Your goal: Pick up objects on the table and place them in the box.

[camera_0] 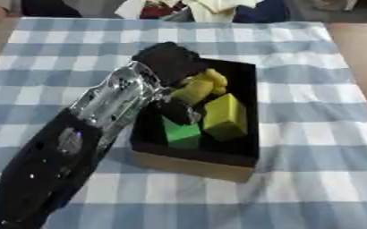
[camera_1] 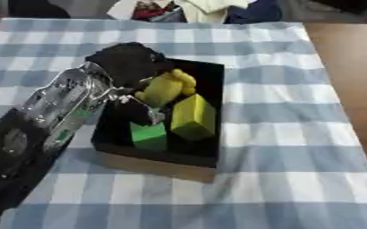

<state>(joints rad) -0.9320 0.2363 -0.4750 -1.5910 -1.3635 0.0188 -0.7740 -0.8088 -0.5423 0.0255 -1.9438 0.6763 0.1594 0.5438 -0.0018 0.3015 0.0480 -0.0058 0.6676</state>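
Checked blue-and-white cloth (camera_0: 312, 179) covers most of the table, and I can spot no loose piece on it in either view, so you look close to done, judging by what shows.

Starting on the left: your left arm (camera_0: 53, 156) sweeps in from the lower corner and runs up to the box (camera_0: 194, 166), with your left hand (camera_0: 169, 60) hanging over the box's far left corner. Its fingers curl down round a yellow piece (camera_1: 167, 89), so you've got that one pinched, and it sits inside the box's outline, just under your palm. Whether it touches the floor of the box I can't tell.

Moving right of your hand and nearer to you: a green block (camera_0: 182, 133) lies in the box just below your fingertips, and beside it, further right, a yellow block (camera_0: 224, 117) stands tilted on the dark floor. So that's two pieces home and one in your grasp.

What's left, as I read it, is letting that yellow piece go and pulling your hand clear. Your right hand doesn't show anywhere.
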